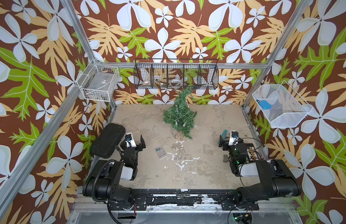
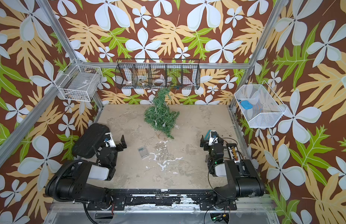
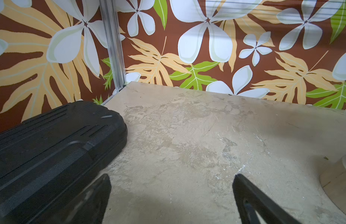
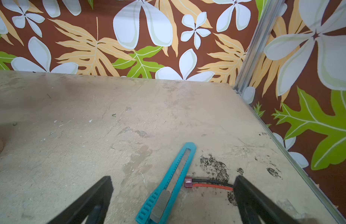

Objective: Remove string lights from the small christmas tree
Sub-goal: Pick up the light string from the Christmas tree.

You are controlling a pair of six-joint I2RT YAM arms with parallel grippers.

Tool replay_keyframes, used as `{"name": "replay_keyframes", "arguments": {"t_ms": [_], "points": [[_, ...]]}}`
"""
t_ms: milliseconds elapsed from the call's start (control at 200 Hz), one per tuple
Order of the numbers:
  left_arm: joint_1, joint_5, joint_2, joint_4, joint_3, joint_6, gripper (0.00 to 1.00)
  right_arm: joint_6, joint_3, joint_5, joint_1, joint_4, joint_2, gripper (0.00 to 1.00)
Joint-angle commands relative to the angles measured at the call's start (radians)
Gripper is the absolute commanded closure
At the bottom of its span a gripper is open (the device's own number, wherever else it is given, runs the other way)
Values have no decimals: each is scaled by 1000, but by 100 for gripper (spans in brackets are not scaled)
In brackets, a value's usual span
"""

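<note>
The tree (image 1: 179, 114) stands in the back half of the tabletop (image 1: 207, 120), about midway between its left and right edges; its tip bends over, and its round wooden base (image 1: 178, 134) shows under the lowest branches; the base's edge also shows in the left wrist view (image 3: 338, 180). The lights (image 1: 184, 124) are on the tree: thin pale wire runs among the needles and 2 clear bulbs hang low on the near side. The clear battery box (image 1: 160, 152) lies flat on the tabletop, apart from the tree, toward the front and left of the base; whether wire joins it to the tree cannot be told.

The left end effector (image 3: 172, 176) is released, fingers (image 3: 102, 186) wide apart over bare tabletop near the left edge, grasping nothing; a black case (image 3: 52, 155) lies just beside it, overhanging that edge. The right end effector (image 4: 173, 176) is also released and empty, near the right edge; a teal knife (image 4: 168, 184) lies on the tabletop between its fingers, with a red plug (image 4: 188, 182) on red and black leads just beside the knife. A grey fitting (image 1: 225, 158) sits by the right arm.

3 wire baskets hang on the walls: black (image 1: 176, 73) at the back, white (image 1: 98, 82) at the left, white mesh (image 1: 280, 106) at the right.
</note>
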Motion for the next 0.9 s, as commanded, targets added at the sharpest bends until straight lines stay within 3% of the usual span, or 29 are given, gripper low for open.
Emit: {"name": "replay_keyframes", "arguments": {"t_ms": [0, 896], "points": [[0, -4, -2, 30, 2, -4, 0, -4, 5, -2, 1, 14, 0, 0], [15, 20, -2, 29, 1, -9, 0, -4, 5, -3, 2, 14, -1, 0]]}}
